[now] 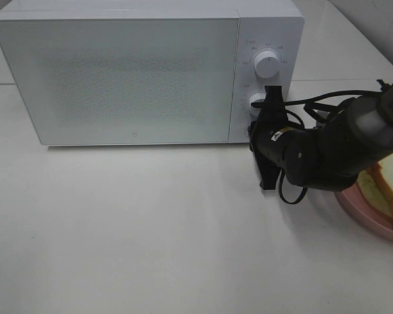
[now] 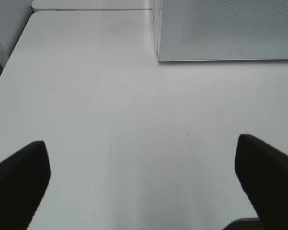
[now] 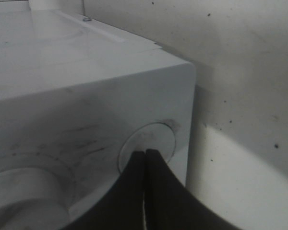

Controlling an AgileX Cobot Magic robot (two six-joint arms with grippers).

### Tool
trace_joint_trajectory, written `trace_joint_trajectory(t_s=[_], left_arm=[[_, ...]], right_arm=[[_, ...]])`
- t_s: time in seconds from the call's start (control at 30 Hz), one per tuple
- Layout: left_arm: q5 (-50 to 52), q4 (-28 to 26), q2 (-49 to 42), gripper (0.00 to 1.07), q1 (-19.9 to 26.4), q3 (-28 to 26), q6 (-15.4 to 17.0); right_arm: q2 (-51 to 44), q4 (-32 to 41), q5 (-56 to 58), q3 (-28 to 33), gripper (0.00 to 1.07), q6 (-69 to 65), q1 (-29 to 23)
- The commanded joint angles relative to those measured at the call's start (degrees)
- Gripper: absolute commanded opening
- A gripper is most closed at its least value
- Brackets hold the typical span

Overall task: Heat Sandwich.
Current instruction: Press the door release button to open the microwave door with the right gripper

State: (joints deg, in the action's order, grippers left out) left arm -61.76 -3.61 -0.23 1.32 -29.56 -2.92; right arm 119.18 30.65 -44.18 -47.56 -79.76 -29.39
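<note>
Touching microwave button [image 3: 156, 136] — right pincer [image 3: 145, 154] pressed together | left pincer [image 2: 143, 160] spread

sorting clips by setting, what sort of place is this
Probably a mock kitchen setup in a lab: a white microwave on a plain white table, a sandwich on a pink plate, and a black robot arm.

— Where does the high camera sit?
— Above the table [image 1: 150, 248], facing down on the microwave [image 1: 118, 78] door and control panel [image 1: 265, 72].
— And your wrist cameras?
— My left looks out low over bare table, past my left jaws, to the microwave's lower corner. My right sits tight against the panel's round button [image 3: 151, 139]. All three share the microwave.
</note>
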Motion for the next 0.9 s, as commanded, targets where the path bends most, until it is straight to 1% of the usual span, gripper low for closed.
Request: trace_joint_trajectory(t_s=[0.03,0.13,0.37,0.47,0.77,0.9], left_arm=[[0.6,0.1,-1.1,1.0,0.2,0.0,0.2],[0.6,0.1,-1.1,1.0,0.2,0.0,0.2],[0.6,0.1,-1.1,1.0,0.2,0.0,0.2],[0.6,0.1,-1.1,1.0,0.2,0.0,0.2],[0.6,0.1,-1.1,1.0,0.2,0.0,0.2],[0.6,0.1,-1.1,1.0,0.2,0.0,0.2]], right_arm=[[0.3,-0.5,0.5,-1.0,0.0,-0.1,0.5],[0.5,-0.2,0.5,-1.0,0.0,0.1,1.6],[0.5,-0.3,-0.3,-2.1,0.0,0.5,1.9],[0.5,-0.3,-4.1,-2.1,0.0,0.6,1.9],[0.5,-1.7,-9.9,-2.2,0.0,0.2,1.9],[0.5,-1.7,-10.0,-3.8,0.0,0.3,1.9]])
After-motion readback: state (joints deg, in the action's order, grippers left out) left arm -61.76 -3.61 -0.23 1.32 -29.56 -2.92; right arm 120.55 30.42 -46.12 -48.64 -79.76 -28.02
